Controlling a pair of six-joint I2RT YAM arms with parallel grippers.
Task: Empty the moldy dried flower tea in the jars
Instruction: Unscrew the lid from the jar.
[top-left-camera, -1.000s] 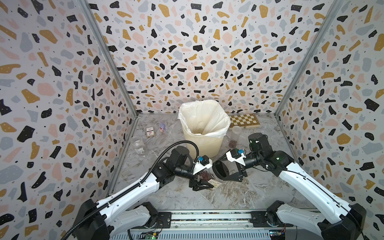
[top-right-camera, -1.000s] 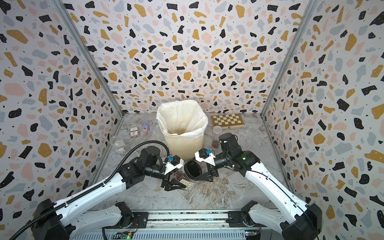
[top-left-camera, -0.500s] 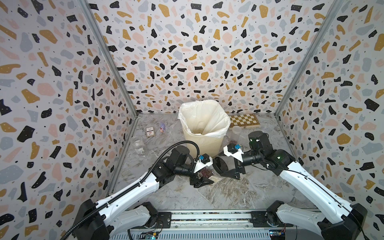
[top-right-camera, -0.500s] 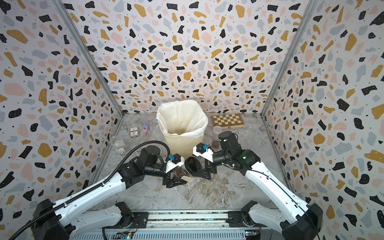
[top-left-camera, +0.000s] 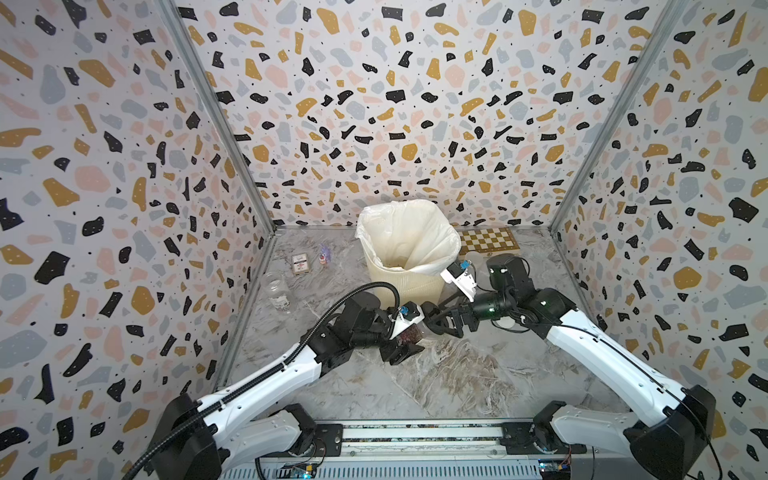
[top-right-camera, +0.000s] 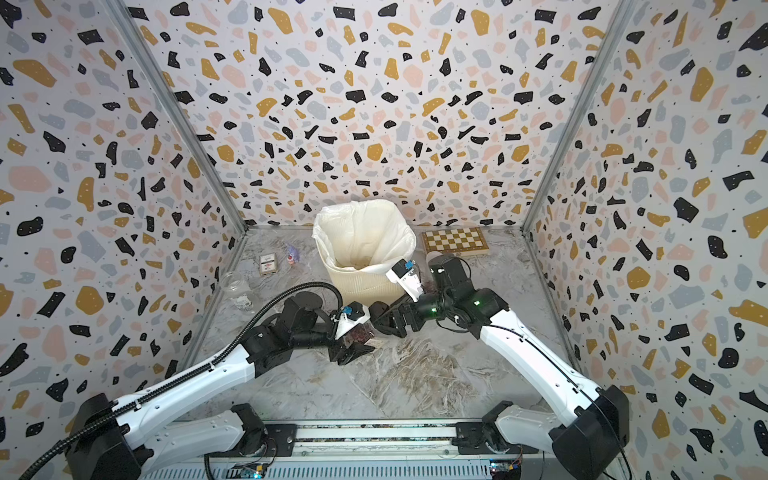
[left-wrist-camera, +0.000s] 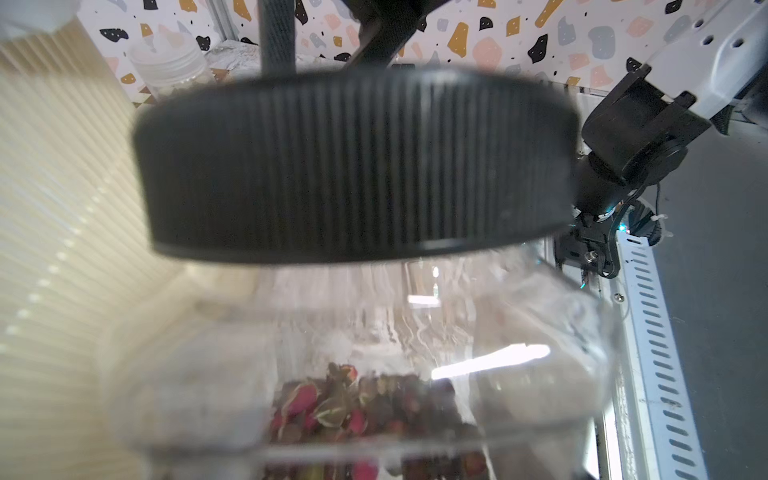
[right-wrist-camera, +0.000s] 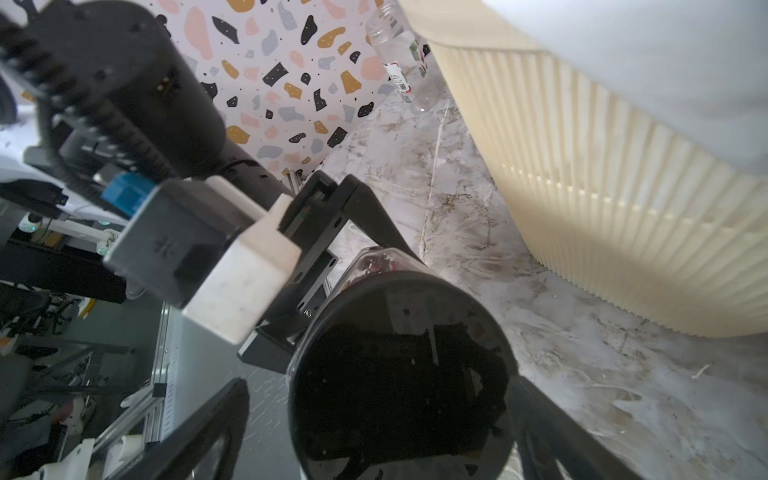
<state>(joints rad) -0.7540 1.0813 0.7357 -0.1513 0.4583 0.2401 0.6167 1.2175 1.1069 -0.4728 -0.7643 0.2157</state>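
Left gripper (top-left-camera: 405, 340) clamps the jar (top-left-camera: 412, 332); right gripper (top-left-camera: 437, 322) stands spread apart around its black lid (right-wrist-camera: 399, 374).

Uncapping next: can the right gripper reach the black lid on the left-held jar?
Likely yes: the right gripper is open, fingers flanking the black lid, nothing between; the left gripper holds the jar clear of it.

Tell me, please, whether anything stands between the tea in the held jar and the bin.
Yes: the black lid sits on the mouth of the jar, closing in the tea; the bin beyond stands open.
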